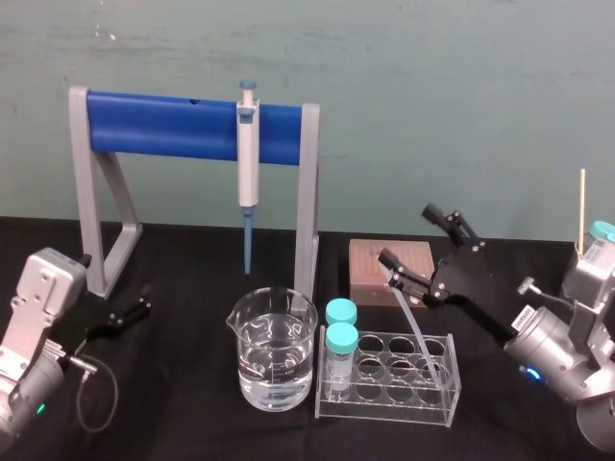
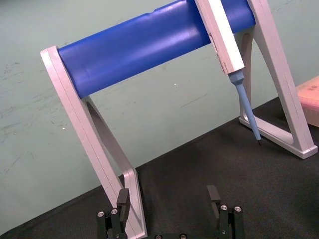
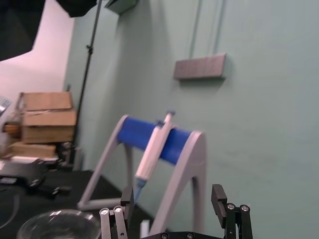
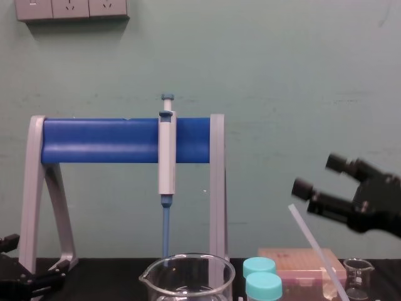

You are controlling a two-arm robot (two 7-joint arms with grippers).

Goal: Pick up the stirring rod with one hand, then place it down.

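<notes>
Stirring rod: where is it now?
In the head view, right of centre, the stirring rod leans tilted. Its lower end is at the clear tube rack's right side and its upper end is just under the open right gripper.

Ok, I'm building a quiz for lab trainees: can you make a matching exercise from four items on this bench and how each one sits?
1 pipette
2 stirring rod
3 large beaker
4 capped vials

A holds clear liquid
B stand in clear rack
C hangs on blue stand
D leans tilted near open right gripper

Pairs: 1-C, 2-D, 3-A, 4-B
</notes>
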